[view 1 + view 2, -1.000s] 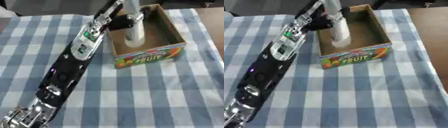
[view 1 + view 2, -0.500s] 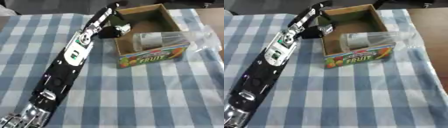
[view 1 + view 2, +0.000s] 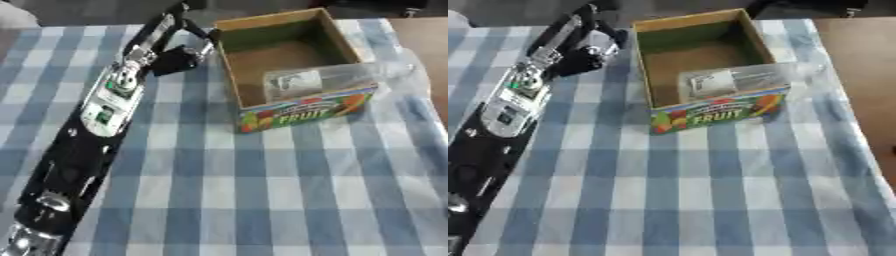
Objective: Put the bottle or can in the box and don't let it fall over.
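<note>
Checked cloth (image 3: 262,190); left hand's fingers (image 3: 179,55) empty.

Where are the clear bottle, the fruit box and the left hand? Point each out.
clear bottle (image 3: 325,80), left eye view, on its labelled body, lying sideways.
fruit box (image 3: 306,112), left eye view, on its printed front wall.
left hand (image 3: 598,44), right eye view, on its palm.

Bottle (image 3: 328,80): clear plastic, white label; lying on its side, not upright, across the box's right wall, label end inside, other end sticking out beyond it.
Box (image 3: 262,40): open-topped cardboard, "FRUIT" print on the near face; upright, brown floor bare behind the bottle.
</note>
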`<state>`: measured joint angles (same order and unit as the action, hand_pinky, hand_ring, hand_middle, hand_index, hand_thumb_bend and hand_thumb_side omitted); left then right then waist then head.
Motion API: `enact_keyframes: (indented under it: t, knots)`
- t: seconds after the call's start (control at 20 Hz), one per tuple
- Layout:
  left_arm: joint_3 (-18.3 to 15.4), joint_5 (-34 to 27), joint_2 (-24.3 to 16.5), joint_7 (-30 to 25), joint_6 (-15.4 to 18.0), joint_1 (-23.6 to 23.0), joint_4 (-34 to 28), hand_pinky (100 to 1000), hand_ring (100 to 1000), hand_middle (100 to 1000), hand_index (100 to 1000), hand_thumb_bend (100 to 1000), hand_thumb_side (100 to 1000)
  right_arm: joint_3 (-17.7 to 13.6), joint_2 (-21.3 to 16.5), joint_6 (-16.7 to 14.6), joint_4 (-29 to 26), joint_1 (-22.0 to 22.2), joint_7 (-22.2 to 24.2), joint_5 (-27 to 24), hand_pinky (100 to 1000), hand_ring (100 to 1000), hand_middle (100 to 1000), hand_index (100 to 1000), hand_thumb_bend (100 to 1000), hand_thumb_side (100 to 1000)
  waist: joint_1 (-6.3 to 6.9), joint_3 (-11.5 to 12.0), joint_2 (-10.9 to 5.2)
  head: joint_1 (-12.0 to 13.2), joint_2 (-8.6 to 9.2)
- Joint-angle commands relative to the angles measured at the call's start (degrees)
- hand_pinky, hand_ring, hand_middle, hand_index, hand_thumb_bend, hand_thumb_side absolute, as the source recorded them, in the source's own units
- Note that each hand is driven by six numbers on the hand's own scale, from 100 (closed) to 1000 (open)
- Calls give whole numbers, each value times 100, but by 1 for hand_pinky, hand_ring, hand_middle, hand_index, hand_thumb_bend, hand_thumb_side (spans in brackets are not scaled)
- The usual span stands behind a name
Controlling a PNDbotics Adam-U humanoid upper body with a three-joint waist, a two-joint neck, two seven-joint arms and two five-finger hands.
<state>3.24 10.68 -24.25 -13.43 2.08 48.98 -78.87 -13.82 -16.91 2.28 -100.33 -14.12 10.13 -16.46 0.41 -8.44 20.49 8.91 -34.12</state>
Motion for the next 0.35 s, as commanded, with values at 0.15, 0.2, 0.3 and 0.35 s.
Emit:
enact_keyframes:
  t: [0.15,0.2,0.3,0.35]
  knots:
    - [-181,-403,-479,-9,-201,-210,-536,1000,687,896,963,214,527,-81,-188,-47,-67,8,-47,-52,883,1000,1000,1000,100,686,-51,41,-198,-63,-22]
    - [-187,-441,-497,-14,-233,-230,-578,1000,687,896,963,214,527,-81,-190,-50,-65,10,-47,-55,883,1000,1000,1000,100,686,-53,43,-200,-63,-23]
    - [-265,-506,-595,24,-291,-330,-647,1000,682,893,964,180,533,-102,-208,-68,-70,22,-62,-68,883,1000,1000,1000,100,676,-93,118,-232,-119,-39]
    - [-319,-570,-698,55,-299,-439,-717,1000,681,893,964,178,534,-114,-215,-81,-73,33,-74,-80,883,1000,1000,1000,100,675,-119,156,-246,-142,-44]
